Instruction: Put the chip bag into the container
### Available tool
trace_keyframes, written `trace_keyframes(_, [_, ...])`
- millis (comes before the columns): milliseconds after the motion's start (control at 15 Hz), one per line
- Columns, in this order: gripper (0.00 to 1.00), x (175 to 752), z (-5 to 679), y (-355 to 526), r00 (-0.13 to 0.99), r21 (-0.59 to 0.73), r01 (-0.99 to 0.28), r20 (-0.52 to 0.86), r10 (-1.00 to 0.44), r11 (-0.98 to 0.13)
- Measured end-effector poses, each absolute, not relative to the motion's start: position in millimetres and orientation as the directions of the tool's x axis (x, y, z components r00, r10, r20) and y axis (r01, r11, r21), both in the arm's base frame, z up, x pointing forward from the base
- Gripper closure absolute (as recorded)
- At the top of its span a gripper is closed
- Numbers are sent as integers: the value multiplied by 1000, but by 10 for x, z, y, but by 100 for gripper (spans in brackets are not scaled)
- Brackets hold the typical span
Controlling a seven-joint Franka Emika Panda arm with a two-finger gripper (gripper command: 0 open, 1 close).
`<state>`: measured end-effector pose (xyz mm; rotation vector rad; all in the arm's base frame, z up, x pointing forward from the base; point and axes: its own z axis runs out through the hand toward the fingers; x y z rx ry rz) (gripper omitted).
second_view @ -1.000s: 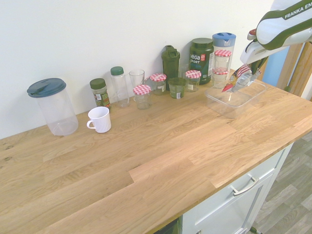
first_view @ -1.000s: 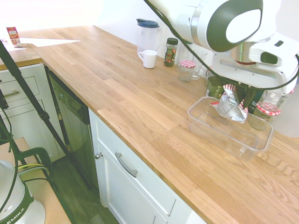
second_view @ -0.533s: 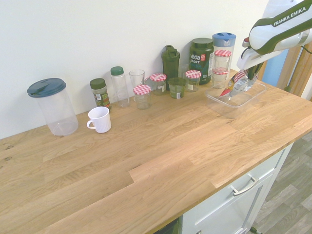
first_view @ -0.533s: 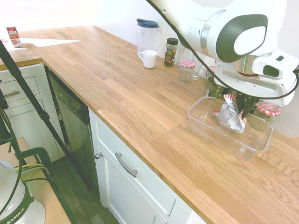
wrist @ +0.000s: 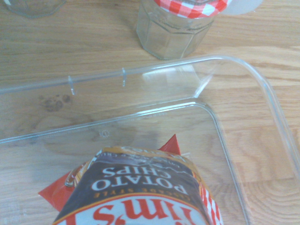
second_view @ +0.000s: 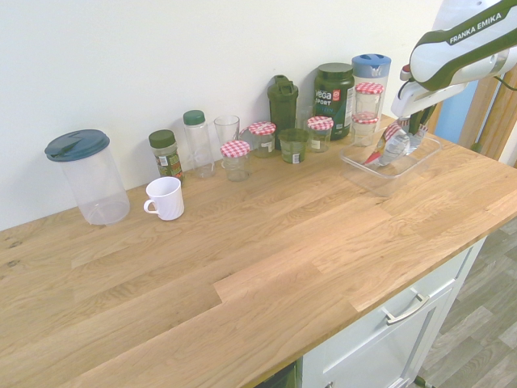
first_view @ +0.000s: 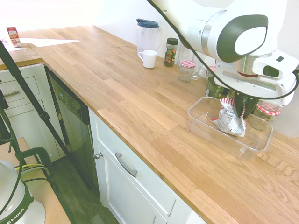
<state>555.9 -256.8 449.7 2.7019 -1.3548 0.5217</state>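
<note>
Lowered since a second ago: gripper (first_view: 241,105) and chip bag (first_view: 230,119), from above the rim down into the container (first_view: 210,128). Bag now inside the clear tub, lower end on or just off the floor, upper end tilted up against the dark gripper fingers. Fingers close together at the bag's top edge; clamped or just let go, cannot tell. Container at right of the first exterior frame, on the wooden worktop (first_view: 140,102); in the second exterior frame at upper right, bag (second_view: 394,146) showing as a silvery shape within it. Wrist view: printed bag (wrist: 136,192) over the tub's clear floor, a rounded corner of the container (wrist: 243,70) beyond, a jar with a red-checked lid (wrist: 178,21) just outside the wall. More such jars (second_view: 236,159) lined along the wall behind.
</note>
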Motion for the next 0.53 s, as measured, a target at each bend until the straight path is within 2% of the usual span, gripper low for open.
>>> trace_keyframes(267, [0, 5439, 4719, -2652, 530, -109, -792, 364, -766, -601])
trace_keyframes(533, [0, 5010, 5189, -2781, 511, -173, -773, 400, -761, -610])
